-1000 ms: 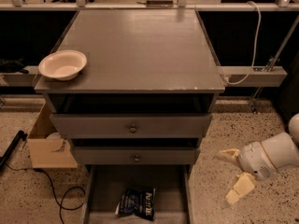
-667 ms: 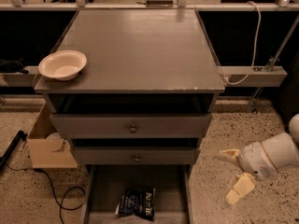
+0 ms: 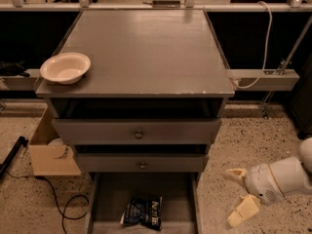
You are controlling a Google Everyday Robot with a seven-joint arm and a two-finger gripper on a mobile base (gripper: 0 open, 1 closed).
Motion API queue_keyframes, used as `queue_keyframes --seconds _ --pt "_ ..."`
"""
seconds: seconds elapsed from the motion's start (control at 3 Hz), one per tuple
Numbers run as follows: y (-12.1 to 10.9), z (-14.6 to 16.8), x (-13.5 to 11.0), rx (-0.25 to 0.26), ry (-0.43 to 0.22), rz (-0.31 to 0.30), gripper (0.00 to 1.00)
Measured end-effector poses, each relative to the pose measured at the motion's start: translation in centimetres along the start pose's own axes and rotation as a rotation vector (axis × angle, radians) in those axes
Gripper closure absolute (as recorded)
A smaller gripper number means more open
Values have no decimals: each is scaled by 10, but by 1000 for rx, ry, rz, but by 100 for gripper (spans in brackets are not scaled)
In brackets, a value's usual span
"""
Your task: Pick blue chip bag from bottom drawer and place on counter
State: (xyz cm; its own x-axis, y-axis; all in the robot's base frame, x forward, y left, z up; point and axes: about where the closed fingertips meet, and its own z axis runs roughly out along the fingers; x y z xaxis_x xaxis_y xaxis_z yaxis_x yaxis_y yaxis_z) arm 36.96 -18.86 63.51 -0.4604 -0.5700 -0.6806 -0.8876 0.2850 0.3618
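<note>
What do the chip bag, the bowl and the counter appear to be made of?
The blue chip bag: probably thin foil or plastic film, crinkled. The bowl: smooth cream ceramic or plastic, unclear which. The counter: grey painted or laminated board, slightly glossy, front edge chipped. The gripper hangs open beside the bottom drawer.

The hand (image 3: 239, 194) is held low over the speckled floor (image 3: 229, 135), fingers spread apart, near the right side wall of the bottom drawer (image 3: 107, 199). Between the hand and the drawer's open interior only that thin wall is found. Entry from above is narrowed by the two upper drawers (image 3: 139, 130), which project over the drawer's rear part. Beyond the wall from the hand lies the blue chip bag (image 3: 142, 212), with bare drawer floor seen on its far side. High above the hand, a broad bare stretch of the counter (image 3: 146, 48) is offered. A white bowl (image 3: 65, 68) is set at the counter's front left corner.
</note>
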Motion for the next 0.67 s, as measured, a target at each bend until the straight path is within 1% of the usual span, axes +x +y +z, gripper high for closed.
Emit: queue_keyframes --seconds 0.33,0.67 --pt "-8 9 -3 14 -19 13 0" --pt "-44 46 -41 10 -13 -12 0"
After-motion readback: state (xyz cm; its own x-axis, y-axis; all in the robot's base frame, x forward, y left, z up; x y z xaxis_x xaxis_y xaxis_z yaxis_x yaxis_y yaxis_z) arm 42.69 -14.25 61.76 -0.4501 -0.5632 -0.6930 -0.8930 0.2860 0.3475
